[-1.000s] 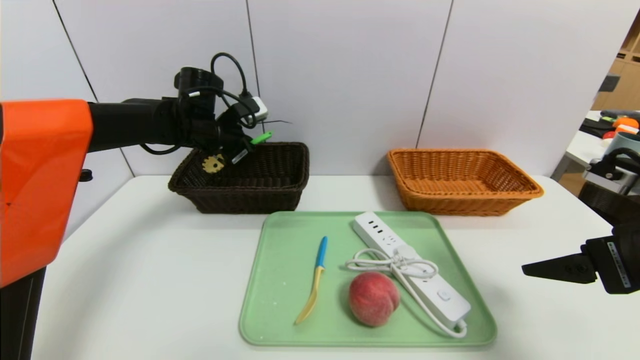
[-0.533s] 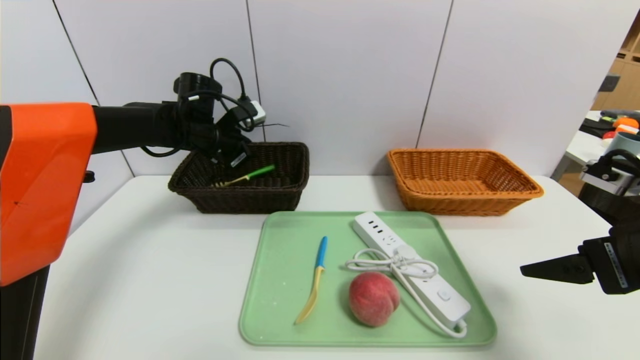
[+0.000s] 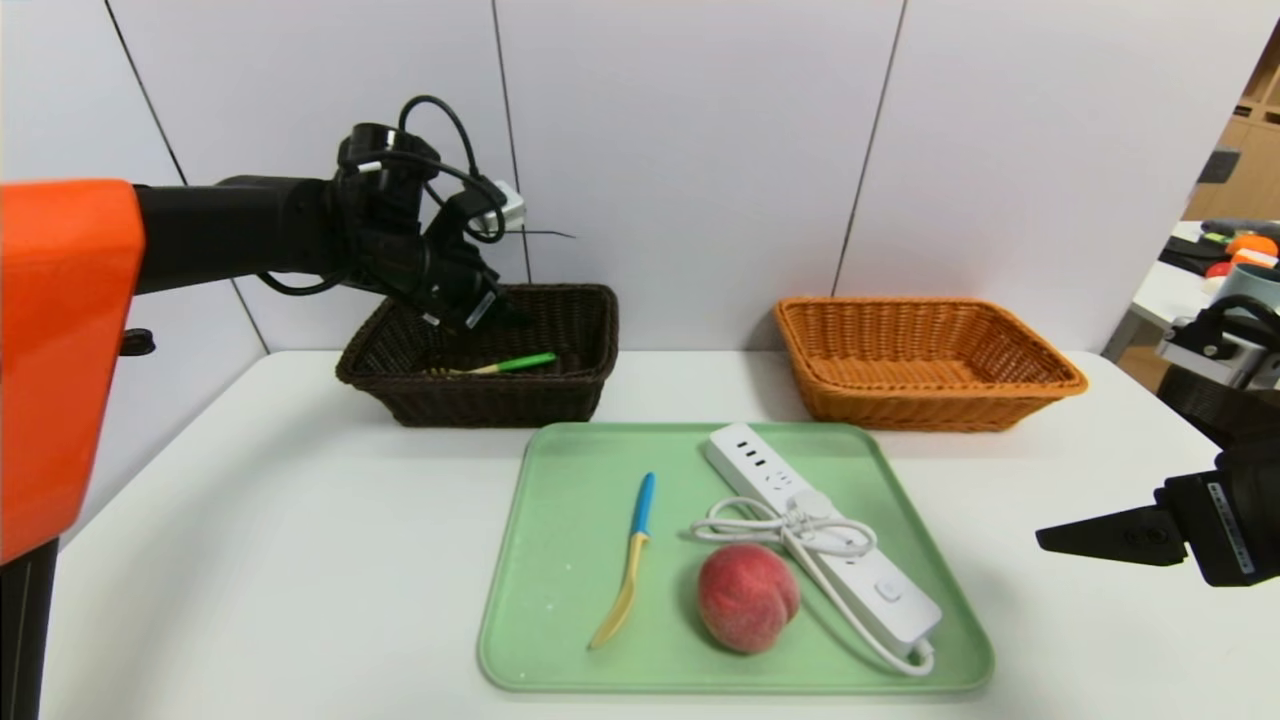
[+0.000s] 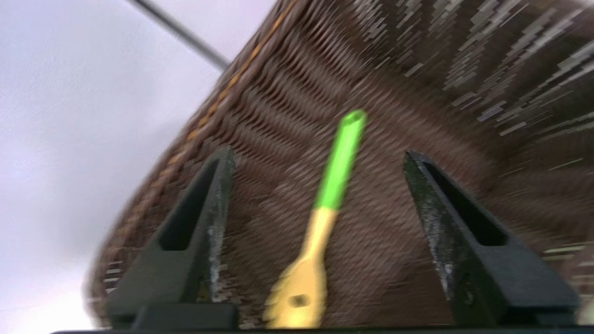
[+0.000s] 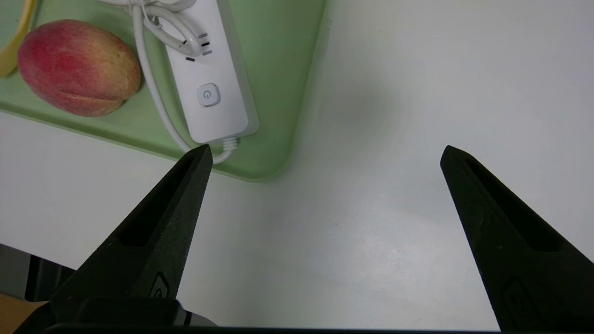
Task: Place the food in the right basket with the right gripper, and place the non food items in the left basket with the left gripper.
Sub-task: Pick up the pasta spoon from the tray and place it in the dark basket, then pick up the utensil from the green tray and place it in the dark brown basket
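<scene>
Pale green, the tray (image 3: pixel 560 580) lies nearest on the white tabletop (image 3: pixel 280 560), holding a red peach (image 3: pixel 748 598), a blue-handled spoon (image 3: pixel 636 560) and a white power strip (image 3: pixel 880 590) with its cord bundled. The right hand (image 5: pixel 327 155) is parked beside the tray, spread wide and holding nothing. Farther back, the orange basket (image 3: pixel 930 400) stands on the right. In the dark brown basket (image 3: pixel 490 400) on the left lies a green-handled utensil (image 4: pixel 336 176), beneath the left hand (image 4: pixel 318 153), which is released, its fingers apart.

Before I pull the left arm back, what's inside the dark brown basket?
A green-handled utensil with a yellowish head lies in the dark brown basket. The left end effector hangs over it, hiding part of the interior in the head view.
</scene>
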Robot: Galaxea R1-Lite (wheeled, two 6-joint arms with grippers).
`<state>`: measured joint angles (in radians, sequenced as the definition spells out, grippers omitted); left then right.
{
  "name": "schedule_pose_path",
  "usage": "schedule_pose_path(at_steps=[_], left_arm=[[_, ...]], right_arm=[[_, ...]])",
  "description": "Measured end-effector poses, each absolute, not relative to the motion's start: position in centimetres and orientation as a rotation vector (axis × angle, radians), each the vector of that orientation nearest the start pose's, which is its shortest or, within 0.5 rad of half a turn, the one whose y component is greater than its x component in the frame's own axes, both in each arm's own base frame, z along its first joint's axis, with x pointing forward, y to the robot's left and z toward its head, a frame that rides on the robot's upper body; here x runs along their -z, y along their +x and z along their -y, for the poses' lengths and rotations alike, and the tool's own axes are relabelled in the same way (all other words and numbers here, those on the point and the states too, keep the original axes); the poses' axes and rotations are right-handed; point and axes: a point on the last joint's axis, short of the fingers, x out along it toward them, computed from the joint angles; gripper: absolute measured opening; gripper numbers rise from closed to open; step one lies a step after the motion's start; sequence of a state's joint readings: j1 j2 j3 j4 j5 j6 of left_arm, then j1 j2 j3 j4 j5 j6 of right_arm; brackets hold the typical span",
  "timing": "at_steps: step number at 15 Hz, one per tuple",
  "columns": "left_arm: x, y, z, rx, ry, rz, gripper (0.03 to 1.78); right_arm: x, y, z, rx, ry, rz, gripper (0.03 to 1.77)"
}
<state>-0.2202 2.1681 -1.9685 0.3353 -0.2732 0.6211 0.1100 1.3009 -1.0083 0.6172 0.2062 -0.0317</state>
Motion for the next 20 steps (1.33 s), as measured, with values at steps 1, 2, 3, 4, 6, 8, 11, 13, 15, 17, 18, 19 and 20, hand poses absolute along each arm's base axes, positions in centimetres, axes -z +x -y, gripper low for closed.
schedule_pose_path(at_steps=[1,2,3,4,6,8,11,13,15,17,18,19,20], left_arm=[[-24.2,42.5,10.5,0.635,0.527,-0.381,1.36],[-24.8,41.9,10.7,0.635,0.484,-0.387,1.40],[-25.5,41.4,10.9,0.629,0.441,-0.389,1.44],[-26.1,40.8,11.2,0.626,0.401,-0.391,1.47],[-26.8,39.5,11.9,0.631,0.342,-0.416,1.52],[-26.7,37.8,12.4,0.647,0.313,-0.481,1.56],[-26.2,34.6,14.2,0.607,0.258,-0.586,1.61],[-25.9,32.7,15.1,0.530,0.274,-0.627,1.63],[-25.8,30.6,16.1,0.524,0.261,-0.655,1.65],[-25.4,28.7,17.3,0.537,0.250,-0.683,1.66],[-25.0,27.9,17.9,0.528,0.251,-0.699,1.67],[-24.7,27.2,18.6,0.513,0.251,-0.711,1.67],[-24.4,26.6,19.4,0.498,0.250,-0.721,1.67]], right_arm=[[-23.1,17.0,-2.4,-0.311,0.015,-0.905,1.70],[-23.2,17.1,-2.4,-0.311,0.014,-0.893,1.70],[-23.3,17.2,-2.4,-0.312,0.013,-0.875,1.70],[-23.4,17.3,-2.4,-0.313,0.013,-0.863,1.70],[-23.3,17.3,-2.4,-0.315,0.012,-0.863,1.70],[-23.2,17.2,-2.4,-0.314,0.012,-0.865,1.70],[-23.2,17.0,-2.4,-0.314,0.012,-0.863,1.70],[-23.2,16.9,-2.4,-0.313,0.012,-0.862,1.70],[-23.2,16.7,-2.4,-0.314,0.011,-0.857,1.70],[-23.3,16.6,-2.3,-0.314,0.011,-0.853,1.70],[-23.3,16.5,-2.3,-0.314,0.011,-0.852,1.70],[-23.3,16.4,-2.3,-0.314,0.011,-0.850,1.70],[-23.3,16.3,-2.3,-0.314,0.011,-0.850,1.70]])
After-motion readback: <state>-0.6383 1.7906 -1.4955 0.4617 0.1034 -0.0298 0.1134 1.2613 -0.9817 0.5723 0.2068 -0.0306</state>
